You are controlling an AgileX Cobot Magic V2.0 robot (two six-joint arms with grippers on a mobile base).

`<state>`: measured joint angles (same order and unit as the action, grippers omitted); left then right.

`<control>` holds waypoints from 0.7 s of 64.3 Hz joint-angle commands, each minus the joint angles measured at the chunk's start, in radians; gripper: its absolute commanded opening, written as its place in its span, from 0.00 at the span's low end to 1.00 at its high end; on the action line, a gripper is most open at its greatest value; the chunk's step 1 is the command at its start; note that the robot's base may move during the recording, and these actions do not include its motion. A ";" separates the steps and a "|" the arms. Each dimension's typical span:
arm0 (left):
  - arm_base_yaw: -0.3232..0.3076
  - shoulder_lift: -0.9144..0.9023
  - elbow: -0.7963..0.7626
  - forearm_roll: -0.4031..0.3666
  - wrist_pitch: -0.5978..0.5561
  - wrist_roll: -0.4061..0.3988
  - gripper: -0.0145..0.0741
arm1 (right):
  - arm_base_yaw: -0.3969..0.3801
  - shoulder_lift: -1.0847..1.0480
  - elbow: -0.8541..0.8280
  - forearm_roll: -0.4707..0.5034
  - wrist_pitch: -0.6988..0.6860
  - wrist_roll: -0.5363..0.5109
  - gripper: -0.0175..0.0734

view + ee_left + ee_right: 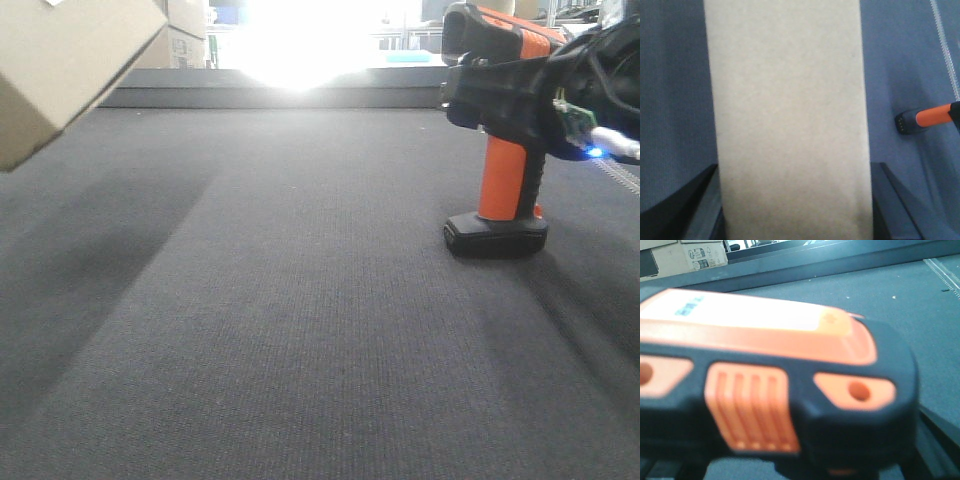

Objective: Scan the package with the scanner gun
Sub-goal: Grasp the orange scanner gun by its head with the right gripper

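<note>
We see package (60, 60) clamped in left end effector (792, 205), far left of scanner gun (503, 180); right end effector (520, 100) on gun, closure unclear.

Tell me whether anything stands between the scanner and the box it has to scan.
Nothing visible does. In the front view the box is lifted and tilted at the far left, the scanner stands on its base at the right, and only bare dark mat lies between them.
</note>
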<state>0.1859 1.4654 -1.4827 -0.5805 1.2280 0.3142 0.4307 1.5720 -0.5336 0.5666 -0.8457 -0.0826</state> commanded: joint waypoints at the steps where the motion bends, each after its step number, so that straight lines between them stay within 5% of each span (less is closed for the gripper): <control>1: -0.006 -0.012 0.015 -0.017 -0.007 -0.007 0.04 | -0.001 0.004 -0.014 0.011 -0.029 -0.001 0.82; 29: -0.006 -0.012 0.018 -0.017 -0.007 -0.007 0.04 | -0.001 0.004 -0.014 0.075 -0.037 -0.001 0.76; 36: -0.006 -0.012 0.018 -0.017 -0.007 -0.007 0.04 | -0.001 0.004 -0.014 0.075 -0.037 -0.001 0.55; 45: -0.006 -0.012 0.018 -0.017 -0.007 -0.007 0.04 | -0.001 0.004 -0.014 0.075 -0.040 -0.001 0.10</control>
<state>0.1859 1.4654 -1.4619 -0.5782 1.2280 0.3142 0.4307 1.5801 -0.5419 0.6446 -0.8586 -0.0804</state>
